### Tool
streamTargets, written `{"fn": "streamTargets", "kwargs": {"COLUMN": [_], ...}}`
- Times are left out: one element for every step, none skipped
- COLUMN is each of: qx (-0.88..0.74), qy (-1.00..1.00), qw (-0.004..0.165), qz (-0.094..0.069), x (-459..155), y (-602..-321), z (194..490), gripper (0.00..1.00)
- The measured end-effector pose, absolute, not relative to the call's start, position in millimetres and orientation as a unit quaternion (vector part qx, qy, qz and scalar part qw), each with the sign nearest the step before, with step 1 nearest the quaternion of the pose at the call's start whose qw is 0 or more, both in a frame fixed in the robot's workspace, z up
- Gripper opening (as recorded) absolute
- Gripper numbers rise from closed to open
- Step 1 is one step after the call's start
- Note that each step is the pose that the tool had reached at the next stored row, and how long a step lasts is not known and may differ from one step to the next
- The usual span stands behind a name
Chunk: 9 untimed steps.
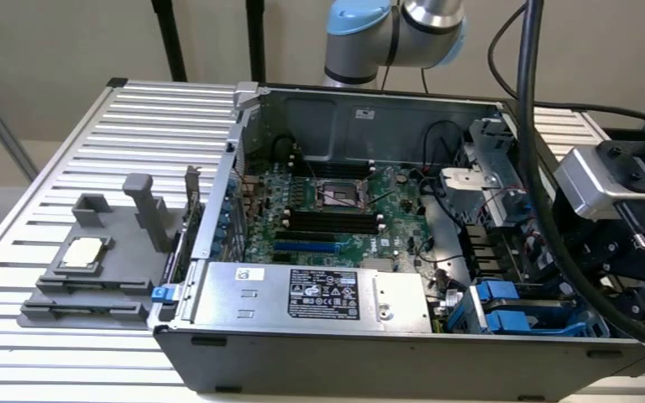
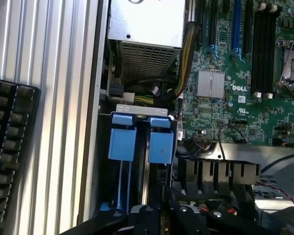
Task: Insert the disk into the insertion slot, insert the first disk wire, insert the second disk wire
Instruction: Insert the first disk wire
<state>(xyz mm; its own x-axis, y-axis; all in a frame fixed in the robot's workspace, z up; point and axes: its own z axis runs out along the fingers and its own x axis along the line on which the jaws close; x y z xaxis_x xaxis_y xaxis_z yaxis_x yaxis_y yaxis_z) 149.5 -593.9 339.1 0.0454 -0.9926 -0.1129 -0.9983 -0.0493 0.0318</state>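
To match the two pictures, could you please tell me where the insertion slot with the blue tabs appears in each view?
Exterior view: the insertion slot sits in the near corner of the case, toward the exterior view's right, beside the power supply.
Wrist view: the insertion slot lies between the case wall and the motherboard.
Shared landmark: the silver power supply, adjoining the slot in both.

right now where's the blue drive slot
In the exterior view the drive slot sits inside the computer case, at its near corner on that view's right, beside the power supply.
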Motion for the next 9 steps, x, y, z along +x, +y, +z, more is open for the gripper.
{"fn": "streamTargets", "kwargs": {"qx": [-0.721,-0.719,-0.717,-0.716,-0.714,-0.712,-0.711,-0.709,-0.707], "qy": [0.691,0.693,0.695,0.696,0.698,0.700,0.701,0.703,0.705], "qw": [0.027,0.026,0.026,0.026,0.026,0.026,0.026,0.026,0.026], "qz": [0.051,0.051,0.050,0.050,0.050,0.049,0.049,0.049,0.049], "x": [149.7,149.9,150.0,150.1,150.2,150.3,150.4,150.5,150.6], "y": [-593.6,-593.3,-592.9,-592.4,-591.9,-591.4,-591.0,-590.6,-590.2], "z": [338.8,338.5,338.3,338.0,337.8,337.6,337.3,337.2,336.9], "gripper": [0.17,0.17,0.17,0.17,0.17,0.17,0.17,0.17,0.17]}}
